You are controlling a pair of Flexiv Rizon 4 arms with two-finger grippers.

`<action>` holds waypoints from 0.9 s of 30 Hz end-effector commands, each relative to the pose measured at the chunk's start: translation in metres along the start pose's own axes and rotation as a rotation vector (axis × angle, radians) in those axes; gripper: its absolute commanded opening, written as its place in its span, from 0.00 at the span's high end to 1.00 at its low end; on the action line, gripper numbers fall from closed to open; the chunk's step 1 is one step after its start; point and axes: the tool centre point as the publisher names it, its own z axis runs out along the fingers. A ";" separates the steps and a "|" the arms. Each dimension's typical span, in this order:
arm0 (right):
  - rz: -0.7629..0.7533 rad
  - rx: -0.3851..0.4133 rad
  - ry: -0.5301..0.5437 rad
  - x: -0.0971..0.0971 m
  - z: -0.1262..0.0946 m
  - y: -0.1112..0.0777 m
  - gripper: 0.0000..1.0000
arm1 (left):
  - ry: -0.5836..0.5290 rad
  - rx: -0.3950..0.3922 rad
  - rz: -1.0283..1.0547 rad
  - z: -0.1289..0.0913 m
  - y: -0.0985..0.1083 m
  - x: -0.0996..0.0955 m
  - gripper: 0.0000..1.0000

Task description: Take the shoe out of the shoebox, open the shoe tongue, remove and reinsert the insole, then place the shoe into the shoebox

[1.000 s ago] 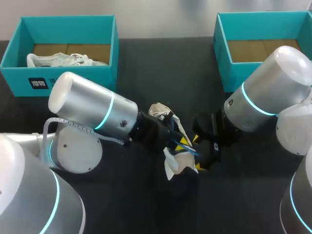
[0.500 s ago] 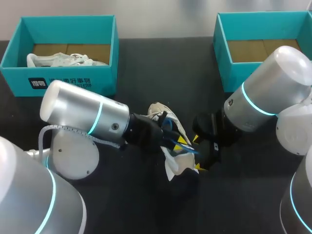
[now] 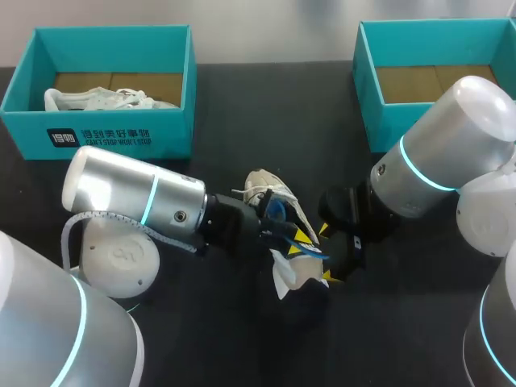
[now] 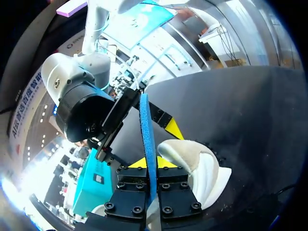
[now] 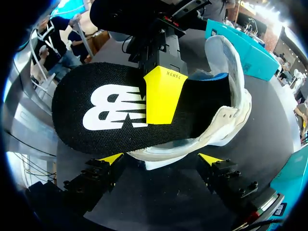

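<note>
My left gripper (image 4: 151, 164) pinches the insole (image 5: 120, 113) edge-on between its fingers, one end inside the shoe (image 5: 233, 103). My right gripper (image 5: 160, 159) is spread, with the shoe just ahead of it, unheld. Pulling could drag the loose shoe along, or the thin insole could slip free.

The head view looks down from high above and behind, taking in the whole tabletop (image 3: 242, 121) from afar. Each wrist view sits close, looking out along its own claw: the left claw (image 4: 151, 163) and the right claw (image 5: 160, 158) face each other. All three views share one spot mid-tabletop, the shoe (image 3: 290, 274) and its insole (image 4: 147, 134).
</note>
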 end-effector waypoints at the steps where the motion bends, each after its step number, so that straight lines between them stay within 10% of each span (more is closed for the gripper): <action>1: 0.000 0.001 -0.002 0.001 0.000 0.000 0.00 | -0.027 0.019 -0.006 0.001 -0.004 -0.001 1.00; 27: 0.000 0.001 -0.002 0.001 0.000 0.000 0.00 | -0.197 0.173 -0.036 -0.003 -0.038 -0.010 1.00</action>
